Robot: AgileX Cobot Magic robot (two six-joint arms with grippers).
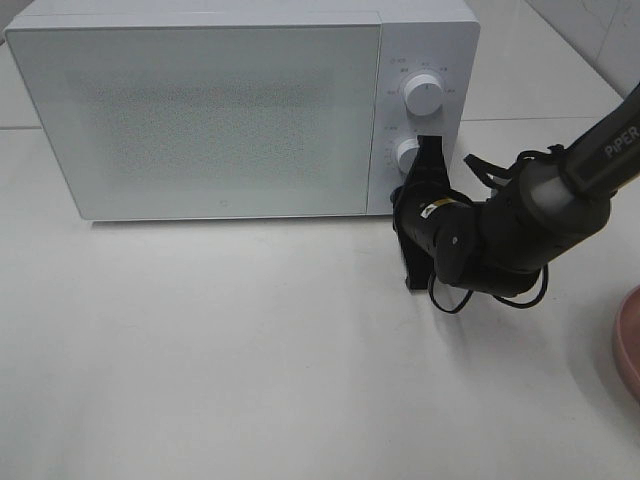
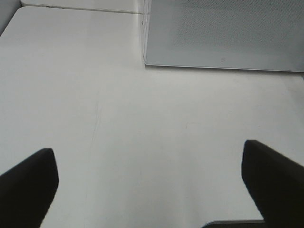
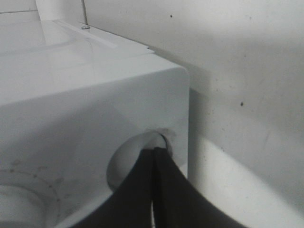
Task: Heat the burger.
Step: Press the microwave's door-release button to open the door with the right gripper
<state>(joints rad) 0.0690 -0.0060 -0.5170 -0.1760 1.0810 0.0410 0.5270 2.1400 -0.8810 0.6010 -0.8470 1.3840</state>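
The burger is out of view. The white microwave (image 1: 200, 110) stands at the back of the table with its door closed. My right gripper (image 1: 420, 148) is shut, and its joined fingertips (image 3: 154, 151) rest against the lower knob (image 1: 404, 155) of the control panel, with nothing held between them. The upper knob (image 1: 424, 93) sits just above. Only the left wrist view shows my left gripper (image 2: 147, 147): it is open wide over bare table, a short way in front of the microwave's lower corner (image 2: 147, 61).
The rim of a pink plate (image 1: 628, 345) shows at the right edge of the table. The right arm (image 1: 560, 190) reaches in from the right, across the table in front of the panel. A plain white surface runs behind the microwave.
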